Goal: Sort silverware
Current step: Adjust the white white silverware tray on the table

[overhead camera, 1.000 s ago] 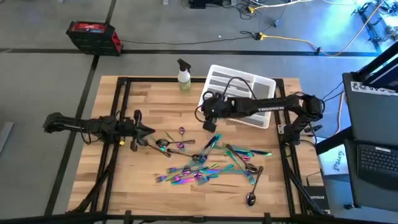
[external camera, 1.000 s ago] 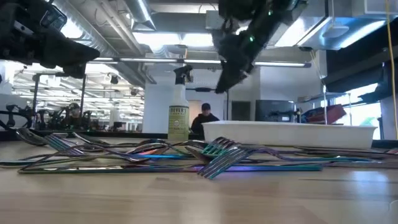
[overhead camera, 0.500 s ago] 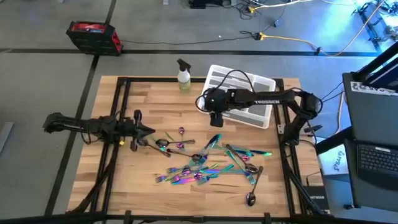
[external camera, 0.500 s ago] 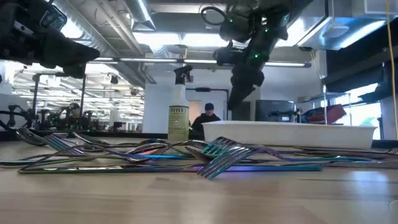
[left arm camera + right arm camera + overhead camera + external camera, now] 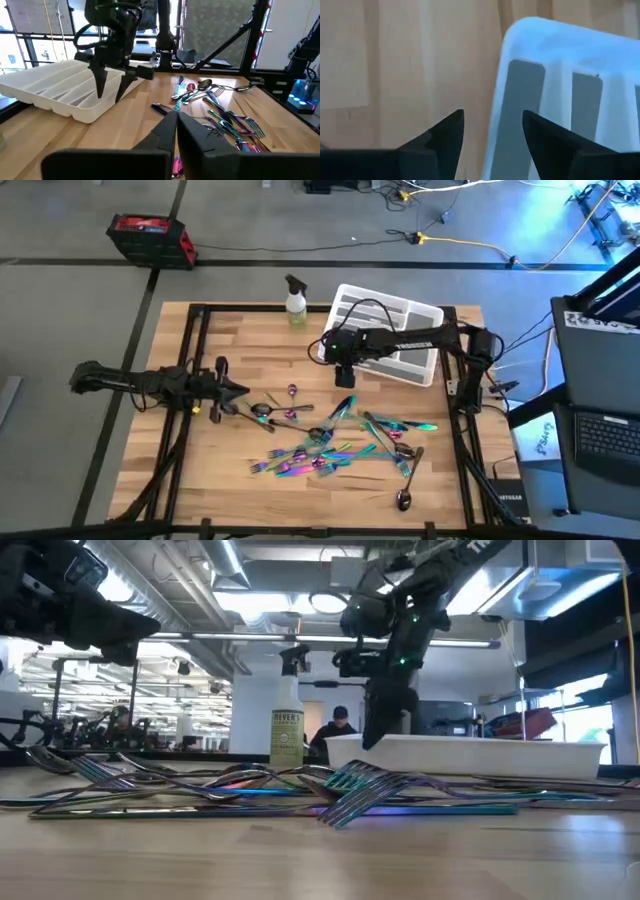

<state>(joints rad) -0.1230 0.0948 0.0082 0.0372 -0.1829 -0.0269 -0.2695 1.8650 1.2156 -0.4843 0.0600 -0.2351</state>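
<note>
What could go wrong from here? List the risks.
The right gripper hangs open and empty right at the near corner of the white tray; a careless descent could strike the rim and shove the tray.

The silverware lies tangled in an overlapping heap, so a grasp may lift several pieces or drag neighbours.

The left gripper waits shut beside that heap, where both arms could crowd each other.

Bare wood separates the silverware (image 5: 335, 442) from the tray (image 5: 420, 370).
</note>
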